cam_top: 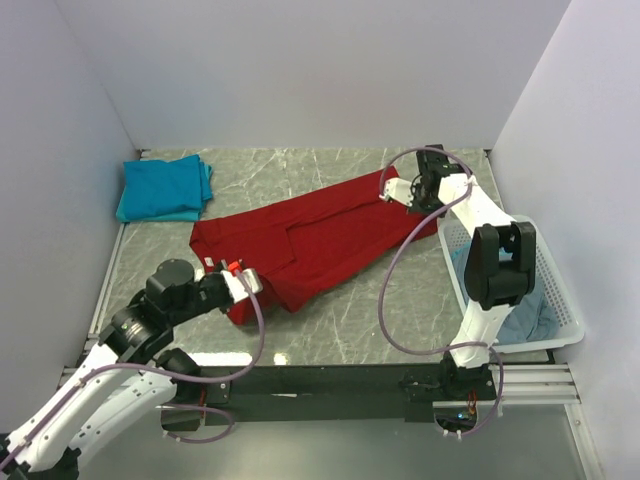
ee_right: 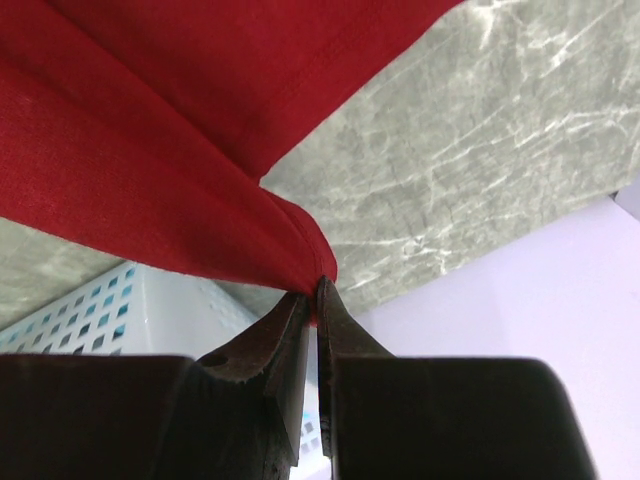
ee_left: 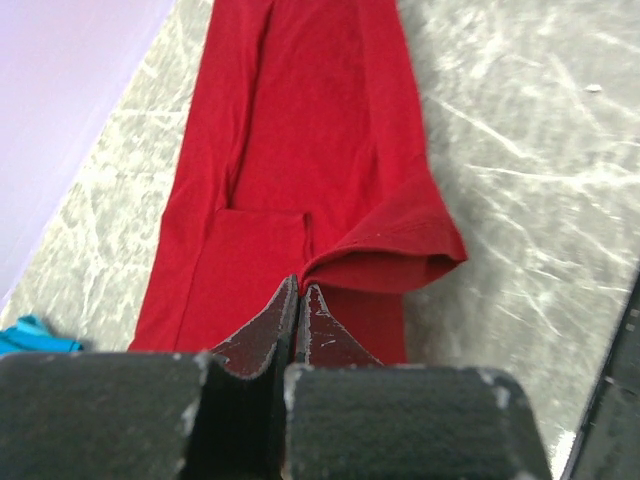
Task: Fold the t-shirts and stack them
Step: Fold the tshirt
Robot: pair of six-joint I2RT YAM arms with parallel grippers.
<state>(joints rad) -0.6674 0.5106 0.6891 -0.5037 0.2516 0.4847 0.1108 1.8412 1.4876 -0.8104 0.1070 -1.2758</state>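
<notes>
A bright red t-shirt (cam_top: 310, 240) lies stretched across the marble table, partly folded lengthwise. My left gripper (cam_top: 232, 270) is shut on its near-left edge; in the left wrist view the fingertips (ee_left: 300, 290) pinch a fold of the red t-shirt (ee_left: 300, 130). My right gripper (cam_top: 400, 190) is shut on the near-right corner, lifted a little; the right wrist view shows the red t-shirt (ee_right: 150, 170) pinched at the gripper tips (ee_right: 315, 287). Folded teal t-shirts (cam_top: 163, 188) lie stacked at the far left. A grey-blue t-shirt (cam_top: 535, 310) lies in the basket.
A white lattice basket (cam_top: 565, 310) stands at the right edge, next to the right arm, and shows in the right wrist view (ee_right: 110, 310). White walls enclose the table at the left, back and right. A black rail (cam_top: 330, 380) runs along the near edge.
</notes>
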